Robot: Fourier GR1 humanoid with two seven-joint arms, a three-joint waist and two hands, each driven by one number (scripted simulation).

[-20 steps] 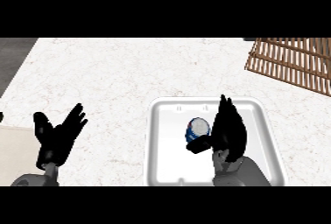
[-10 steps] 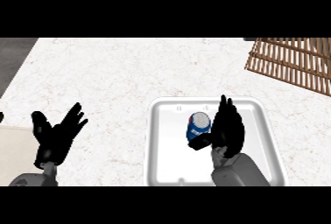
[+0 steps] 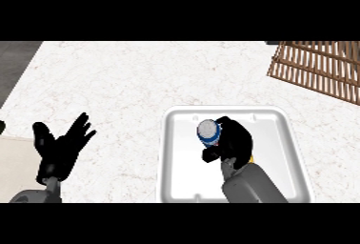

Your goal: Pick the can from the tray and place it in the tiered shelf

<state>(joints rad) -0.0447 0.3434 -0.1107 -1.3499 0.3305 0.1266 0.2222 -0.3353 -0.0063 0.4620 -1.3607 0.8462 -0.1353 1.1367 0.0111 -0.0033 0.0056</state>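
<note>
A: Any brand on the can (image 3: 207,129)?
B: Can't read one. Blue wall w/ a pale band round it, grey round lid. If there's lettering, it's too small from where I stand.
A: Which way's it pointing?
B: Lid faces up, so long axis approx. vertical. Prob. upright, maybe leaning a touch toward the far side; hard to judge looking down on it.
A: Where is it?
B: Inside the white tray (image 3: 177,164), far half, a bit left of centre. Can't tell if its base touches the tray floor, since the hand hides that.
A: Which hand?
B: Right hand (image 3: 235,143). It comes in from the near edge over the tray, fingers & thumb curled round the can's right side and lower part. It's holding the can.
A: The other one?
B: Left hand (image 3: 60,150), lower left, well apart from the tray. Fingers straight & spread, pointing up, nothing in it.
A: Tray sits where?
B: On the white speckled surface (image 3: 126,81), near-right part.
A: And the shelf?
B: Tiered shelf (image 3: 316,66), brown wooden slats, far-right corner, partly cut by the edge. Well apart from tray & can.
A: Anything else?
B: A dark strip (image 3: 14,62) along the surface's far-left edge, and a beige patch (image 3: 15,159) just beside the left hand.
</note>
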